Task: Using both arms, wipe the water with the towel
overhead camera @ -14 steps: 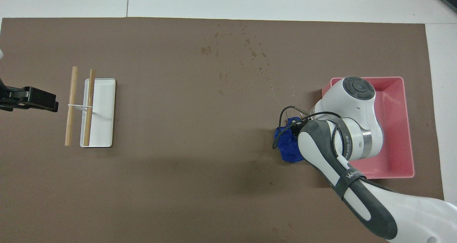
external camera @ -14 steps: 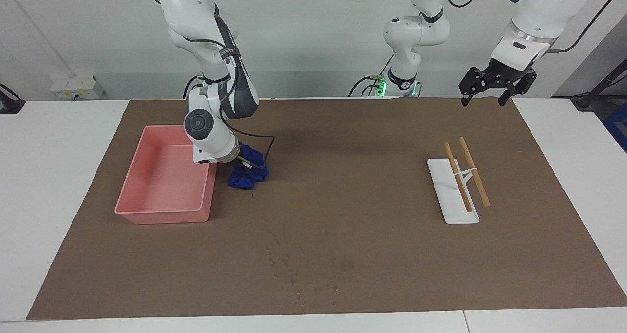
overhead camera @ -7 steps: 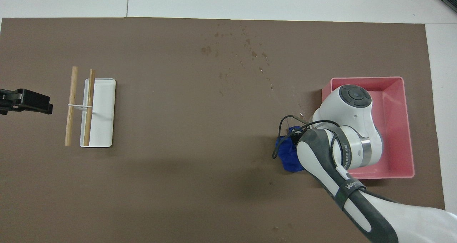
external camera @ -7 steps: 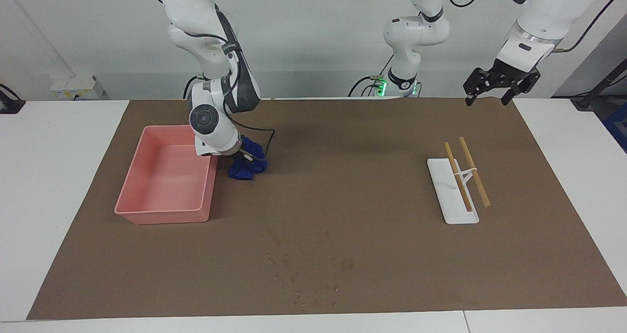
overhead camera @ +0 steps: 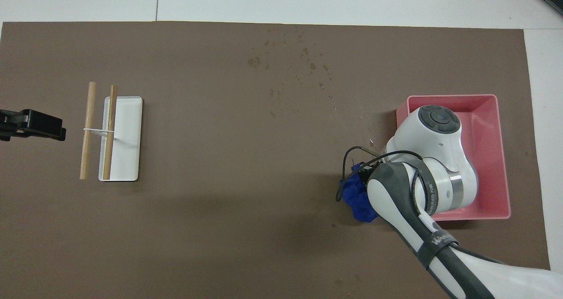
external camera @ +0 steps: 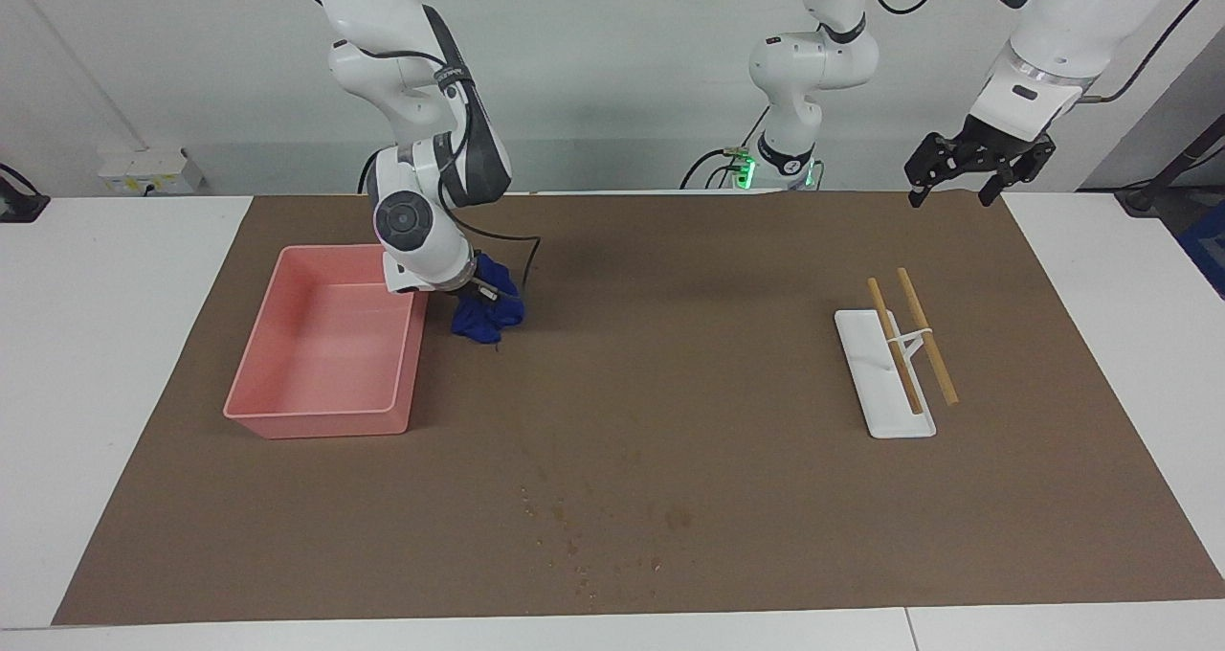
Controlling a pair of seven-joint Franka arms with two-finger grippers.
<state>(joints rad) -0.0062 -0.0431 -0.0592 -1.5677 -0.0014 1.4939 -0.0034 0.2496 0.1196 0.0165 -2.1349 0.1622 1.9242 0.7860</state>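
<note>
A bunched blue towel hangs from my right gripper, which is shut on it, low over the brown mat right beside the pink bin. Whether the towel touches the mat I cannot tell. In the overhead view the right arm covers its own gripper. Water lies as scattered droplets on the mat, farther from the robots than the towel. My left gripper waits open and holds nothing, up in the air over the mat's edge at the left arm's end.
A pink bin stands at the right arm's end with nothing showing in it. A white tray carrying two wooden sticks lies toward the left arm's end. The brown mat covers most of the table.
My right arm has drawn the towel toward the robots along the bin's side, its wrist rising. The left gripper has pulled back a little, still open.
</note>
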